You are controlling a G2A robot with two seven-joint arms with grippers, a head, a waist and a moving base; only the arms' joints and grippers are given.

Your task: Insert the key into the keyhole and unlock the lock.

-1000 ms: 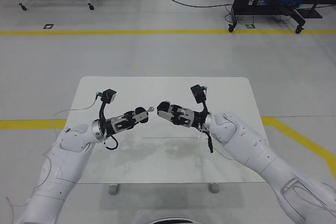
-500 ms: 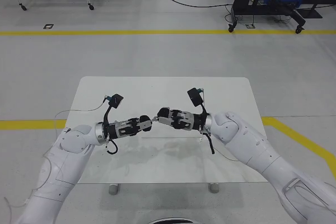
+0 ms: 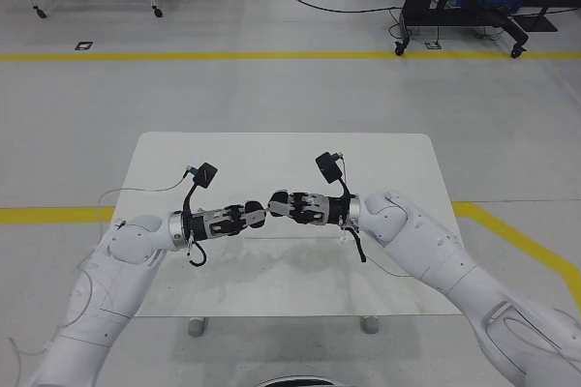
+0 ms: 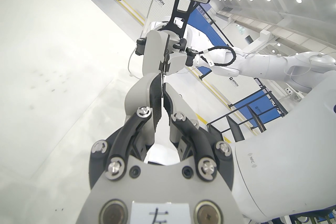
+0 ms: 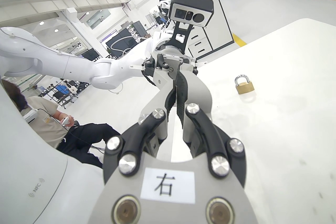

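- The left claw (image 3: 260, 210) has swung in toward the middle of the surface (image 3: 397, 281) and nearer the robot.
- The right claw (image 3: 275, 202) has come across to meet it, also nearer the robot.
- The gap between the two tips has closed; they now touch, tip to tip.
- The key (image 4: 163, 82), which stuck out bare from the left claw, is now covered from above.

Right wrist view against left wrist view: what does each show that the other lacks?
Right wrist: the brass padlock standing on the table. Left wrist: a thin dark edge, probably the key, pinched between the pads of the left gripper. Both: that gripper and the right gripper, shut, meeting tip to tip above the table.
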